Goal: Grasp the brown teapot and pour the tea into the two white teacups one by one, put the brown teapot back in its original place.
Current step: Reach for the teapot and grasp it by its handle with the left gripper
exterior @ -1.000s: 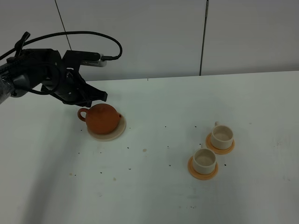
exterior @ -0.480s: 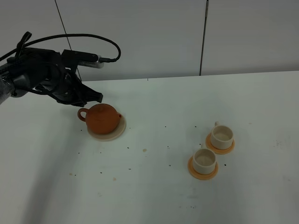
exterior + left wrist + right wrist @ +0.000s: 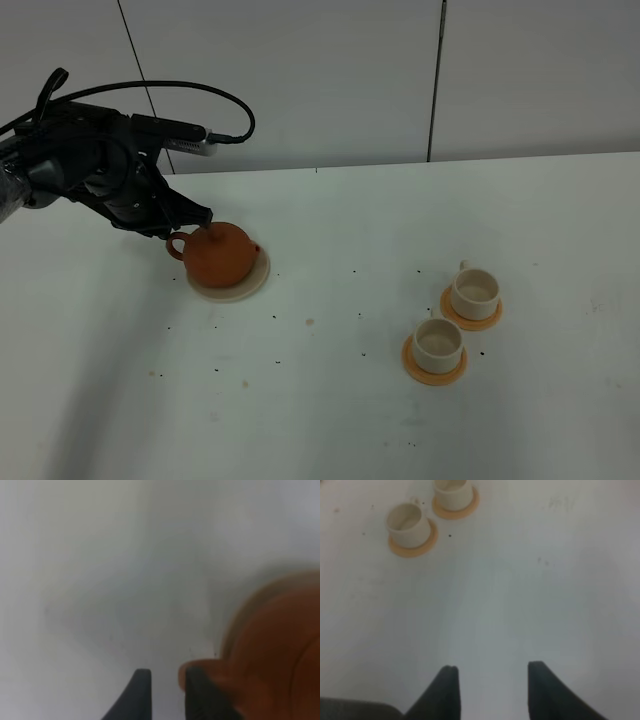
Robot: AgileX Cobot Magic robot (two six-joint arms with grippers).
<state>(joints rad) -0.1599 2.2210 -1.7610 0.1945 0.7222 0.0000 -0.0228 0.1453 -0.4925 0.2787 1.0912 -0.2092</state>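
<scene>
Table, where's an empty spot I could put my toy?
The biggest bare patch is the middle of the table, between the brown teapot and the two white teacups. The near strip in front of them is bare too, just dark specks. Crowded: around the teapot's saucer, where the left gripper sits, and the gap between the cups' orange coasters.

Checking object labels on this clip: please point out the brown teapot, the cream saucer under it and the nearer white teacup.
brown teapot [image 3: 222, 258], exterior high view, on its round body.
cream saucer [image 3: 256, 283], exterior high view, on its exposed right rim.
nearer white teacup [image 3: 437, 341], exterior high view, inside its mouth.
</scene>
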